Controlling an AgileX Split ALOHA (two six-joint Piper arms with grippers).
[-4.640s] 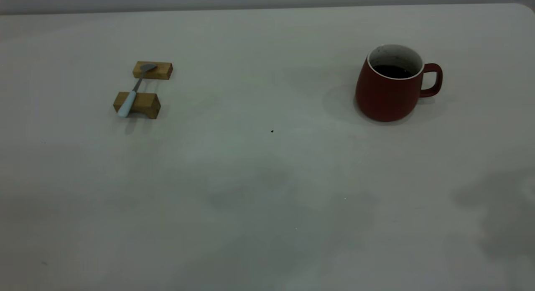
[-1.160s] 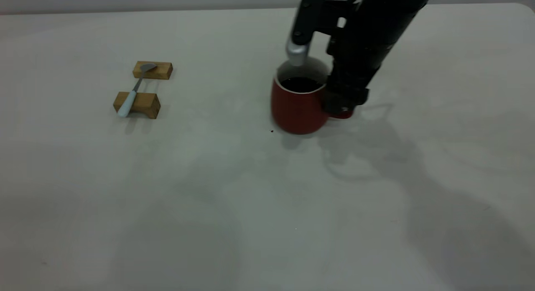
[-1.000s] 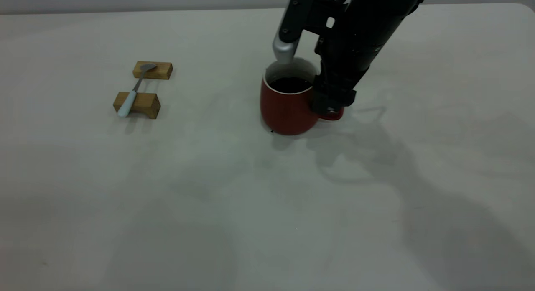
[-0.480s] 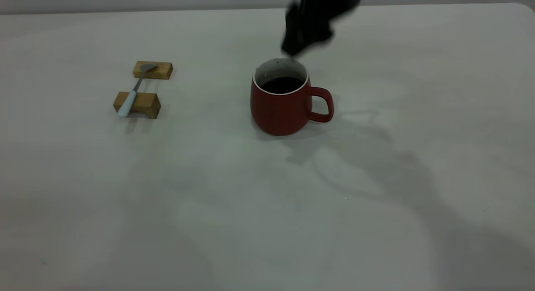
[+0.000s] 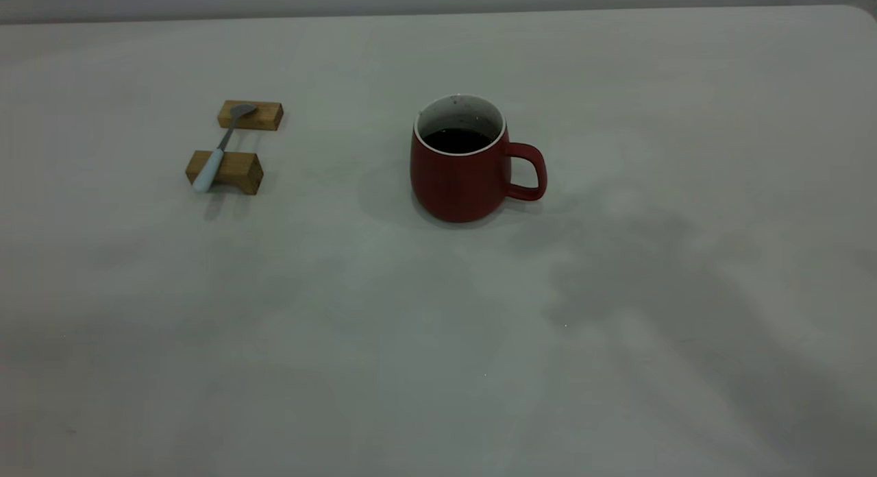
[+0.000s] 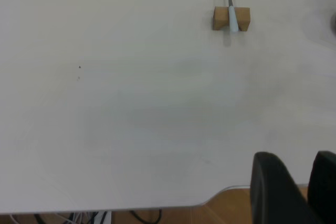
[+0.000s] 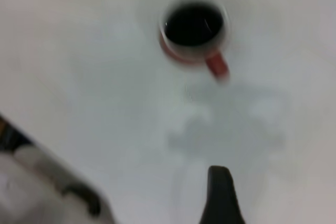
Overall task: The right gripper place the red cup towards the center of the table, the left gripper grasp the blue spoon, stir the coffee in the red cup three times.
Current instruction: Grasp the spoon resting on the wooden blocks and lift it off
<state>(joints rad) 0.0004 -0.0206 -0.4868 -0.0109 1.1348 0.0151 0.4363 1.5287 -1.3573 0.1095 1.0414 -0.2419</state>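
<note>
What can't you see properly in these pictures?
- Left gripper: left wrist view shows only two dark fingers, cut off by the edge; whether they're open is unclear.
- Right gripper: one finger shows, cut off and blurred.
- Both arms: outside the exterior view.
- Coffee: its depth is hidden by the red cup.
</note>
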